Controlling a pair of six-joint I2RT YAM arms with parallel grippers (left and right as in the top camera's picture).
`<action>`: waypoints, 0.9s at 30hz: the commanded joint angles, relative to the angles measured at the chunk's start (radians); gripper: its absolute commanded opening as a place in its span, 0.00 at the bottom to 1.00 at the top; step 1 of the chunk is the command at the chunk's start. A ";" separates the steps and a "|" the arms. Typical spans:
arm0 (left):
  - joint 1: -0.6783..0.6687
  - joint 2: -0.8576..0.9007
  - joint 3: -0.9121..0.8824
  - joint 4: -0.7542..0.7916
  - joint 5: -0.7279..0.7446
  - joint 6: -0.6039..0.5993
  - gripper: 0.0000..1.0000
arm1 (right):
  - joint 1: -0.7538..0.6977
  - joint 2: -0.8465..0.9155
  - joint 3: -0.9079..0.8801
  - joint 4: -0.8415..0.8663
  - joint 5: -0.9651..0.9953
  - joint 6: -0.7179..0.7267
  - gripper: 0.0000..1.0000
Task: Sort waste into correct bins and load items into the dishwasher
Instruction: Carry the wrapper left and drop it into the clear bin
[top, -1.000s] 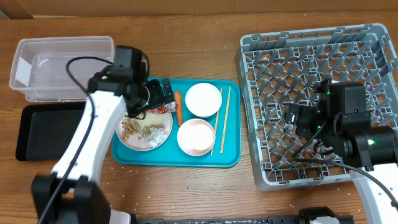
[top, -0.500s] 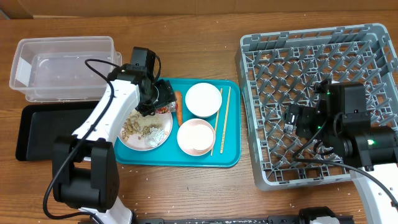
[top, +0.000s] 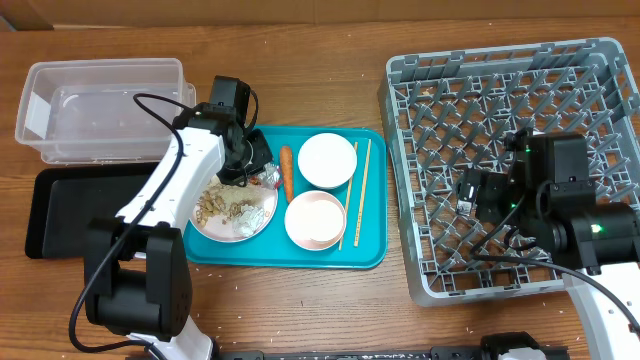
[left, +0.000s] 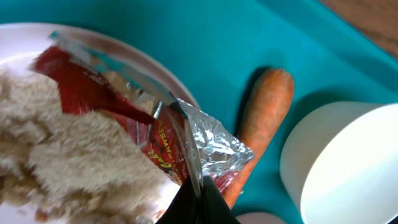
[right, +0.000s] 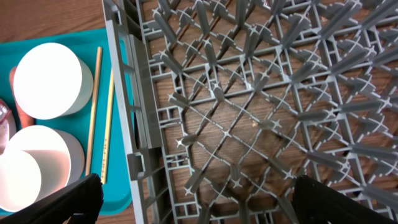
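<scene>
My left gripper (left: 199, 202) is shut on the edge of a crumpled red and silver foil wrapper (left: 165, 134), pinching it at the right rim of the white plate (top: 200, 228). Beige food scraps (left: 74, 168) cover the plate, and a second silver wrapper (top: 252, 219) lies on them. An orange carrot (top: 287, 170) lies on the teal tray just right of the wrapper. A white bowl (top: 327, 160), a pale pink bowl (top: 315, 220) and wooden chopsticks (top: 355, 195) share that tray. My right gripper (right: 199, 205) hangs open and empty over the grey dish rack (top: 520, 90).
The teal serving tray (top: 365, 255) sits mid-table. A clear plastic tub (top: 100, 105) stands at the far left, with a shallow black tray (top: 70, 210) just in front of it. The rack fills the right side, its left wall (right: 121, 74) next to the chopsticks.
My left gripper has gone from open to shut, closing on the foil wrapper at the plate's rim. The left arm moved down over the plate. The right arm has not moved.
</scene>
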 joint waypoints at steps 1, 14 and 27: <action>0.005 -0.031 0.082 -0.035 -0.021 0.060 0.04 | -0.003 -0.005 0.029 -0.002 0.011 -0.003 1.00; 0.119 -0.178 0.327 -0.135 -0.356 0.125 0.04 | -0.003 -0.006 0.029 -0.002 0.010 -0.003 1.00; 0.361 -0.060 0.327 0.003 -0.348 0.125 0.04 | -0.003 -0.005 0.029 -0.006 0.010 -0.002 1.00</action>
